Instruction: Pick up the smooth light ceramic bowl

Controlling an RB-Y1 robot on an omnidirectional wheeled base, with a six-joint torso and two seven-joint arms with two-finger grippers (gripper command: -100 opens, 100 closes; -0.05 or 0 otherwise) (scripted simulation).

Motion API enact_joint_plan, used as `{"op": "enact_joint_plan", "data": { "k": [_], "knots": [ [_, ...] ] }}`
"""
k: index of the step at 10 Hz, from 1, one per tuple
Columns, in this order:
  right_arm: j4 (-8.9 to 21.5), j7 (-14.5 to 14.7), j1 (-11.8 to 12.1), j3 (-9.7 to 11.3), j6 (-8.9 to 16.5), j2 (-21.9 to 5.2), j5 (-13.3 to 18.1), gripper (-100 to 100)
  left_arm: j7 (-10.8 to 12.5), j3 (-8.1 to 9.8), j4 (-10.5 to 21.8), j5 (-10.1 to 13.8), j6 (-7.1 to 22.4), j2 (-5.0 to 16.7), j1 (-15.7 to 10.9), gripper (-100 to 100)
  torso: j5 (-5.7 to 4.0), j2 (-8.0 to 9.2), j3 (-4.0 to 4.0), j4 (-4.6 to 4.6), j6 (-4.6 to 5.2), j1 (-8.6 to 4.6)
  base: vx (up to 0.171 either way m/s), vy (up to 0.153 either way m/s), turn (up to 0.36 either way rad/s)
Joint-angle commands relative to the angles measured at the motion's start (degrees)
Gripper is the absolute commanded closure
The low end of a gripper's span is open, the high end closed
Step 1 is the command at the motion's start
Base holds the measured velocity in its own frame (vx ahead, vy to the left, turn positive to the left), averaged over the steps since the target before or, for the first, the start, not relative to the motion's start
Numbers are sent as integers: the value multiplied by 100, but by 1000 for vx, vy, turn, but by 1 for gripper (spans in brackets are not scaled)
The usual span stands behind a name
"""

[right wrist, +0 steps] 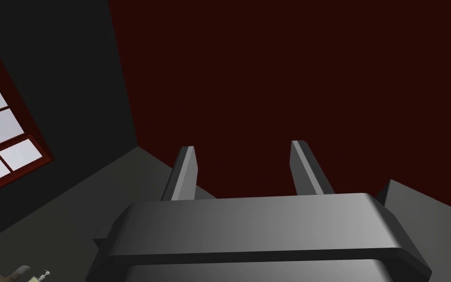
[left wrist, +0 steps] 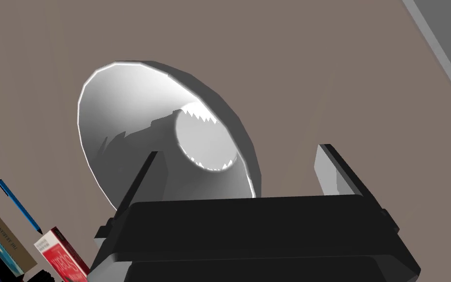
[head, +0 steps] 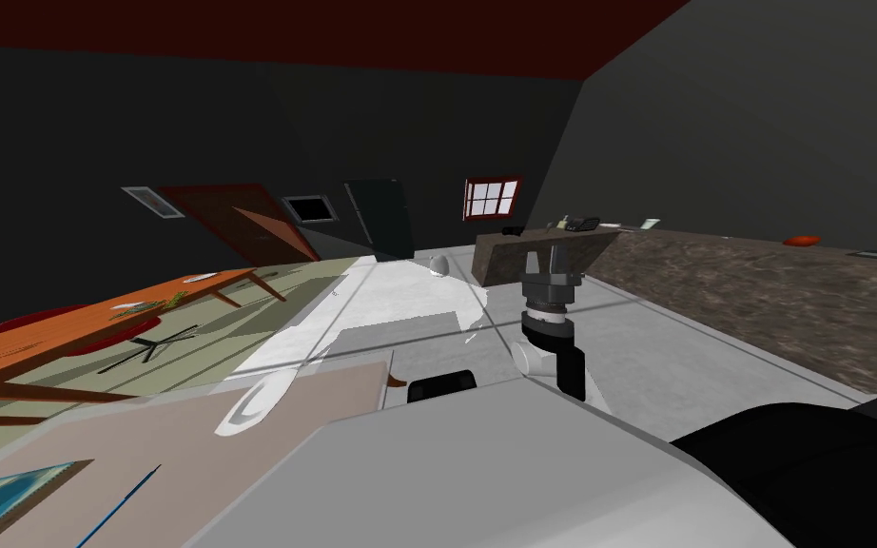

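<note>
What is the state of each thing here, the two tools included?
bowl: upright on the table, empty, not gripped.
left tool: open, one finger over the bowl's inside, the other outside its rim.
right tool: open, empty, raised.
pen: lying flat on the table.
red book: closed, lying beside the pen.

The head view is dim, with dark grey walls [head: 94,124] and a dark red ceiling [head: 332,29]. Its brightest patch is a white wash on the floor [head: 399,295] at centre frame, below a small lit window [head: 492,198] at upper middle. The walls splay and the whole frame is rolled. The bowl [left wrist: 122,112] glares white along its rim, with a jagged-edged shadow inside.
</note>
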Motion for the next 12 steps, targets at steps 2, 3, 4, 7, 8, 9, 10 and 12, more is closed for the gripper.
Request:
{"op": "enact_joint_plan", "data": {
  "k": [2, 3, 4, 7, 8, 9, 10, 12],
  "knots": [
    [0, 0, 0, 0, 0, 0, 0, 0, -11, -1, 9, 1, 0, -4, -8, 100, -2, -1, -1, -1, 0, -9, -1, 9, -2],
    [0, 0, 0, 0, 0, 0, 0, 0, -10, 0, 8, 1, 0, -3, -7, 100, -4, -2, -1, -1, -1, -15, 0, 0, 0],
    [0, 0, 0, 0, 0, 0, 0, 0, -9, -2, 11, 2, 3, -6, -3, 100, -5, -4, -1, 1, 4, -16, 0, 0, 0],
    [0, 0, 0, 0, 0, 0, 0, 0, -7, 3, 9, 4, 0, -4, -7, 0, -2, -4, -3, -2, 3, -15, 0, 0, 0],
    [0, 0, 0, 0, 0, 0, 0, 0, 90, 2, -105, -16, -47, 79, 159, 100, -2, -4, -3, -2, 3, -15, 10, -48, -21],
    [0, 0, 0, 1, 0, 1, 0, 0, 155, -2, -180, -21, -63, 140, 253, 100, -5, -6, -4, -4, 2, -32, 14, -78, -13],
    [0, 0, 0, 1, 0, 1, 0, 0, 252, -8, -294, -27, -87, 231, 394, 100, -9, -8, -6, -5, 2, -46, 20, -72, -15],
    [0, 0, 0, 1, 0, 1, 0, 0, 175, 8, -246, -33, -76, 153, 341, 0, -7, -9, -6, -3, 3, -34, 4, -18, 3]
  ]
}}
